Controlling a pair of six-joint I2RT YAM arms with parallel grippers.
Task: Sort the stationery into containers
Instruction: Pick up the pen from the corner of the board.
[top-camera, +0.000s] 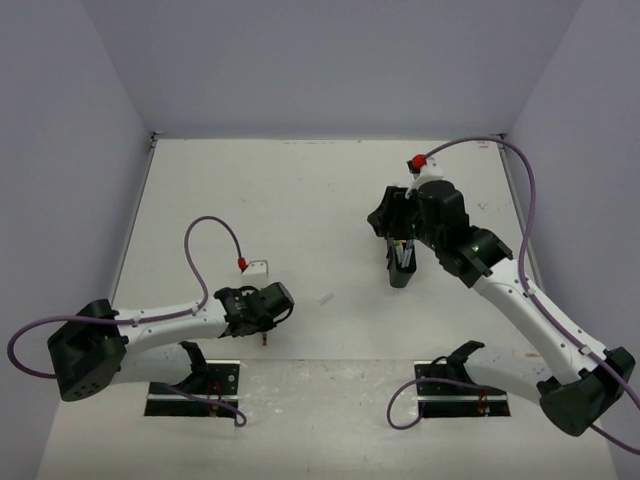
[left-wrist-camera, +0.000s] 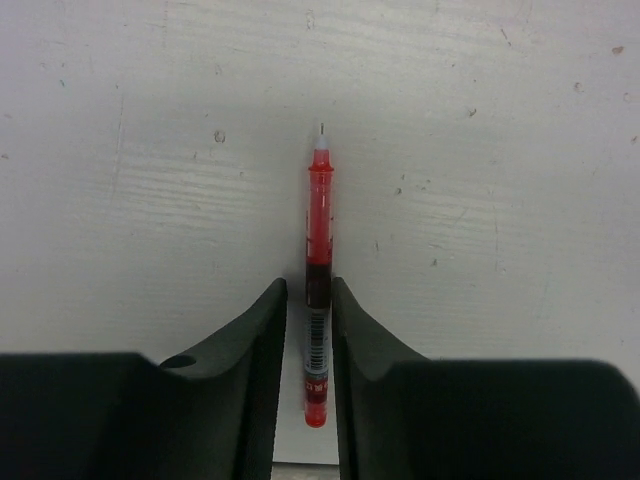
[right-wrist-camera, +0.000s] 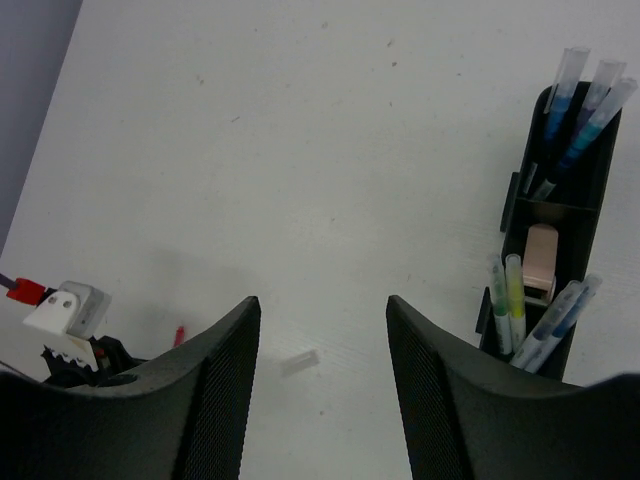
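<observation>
Top view: the slim red pen (top-camera: 263, 340) lies well left of the long black plastic compartment tray (top-camera: 403, 272). Left wrist — the left gripper (left-wrist-camera: 309, 286) straddles the pen's barrel, jaws close on both sides; whether they clamp it I cannot tell. Right wrist — the right gripper (right-wrist-camera: 322, 308) gapes empty beside the tray, which holds blue pens (right-wrist-camera: 585, 130), yellow-green pens (right-wrist-camera: 514, 288) and a pinkish eraser (right-wrist-camera: 541, 255).

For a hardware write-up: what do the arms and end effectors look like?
The left arm and right arm have white links, black joints and looping purple cables. The left end effector and right end effector each have two black curved fingers.
</observation>
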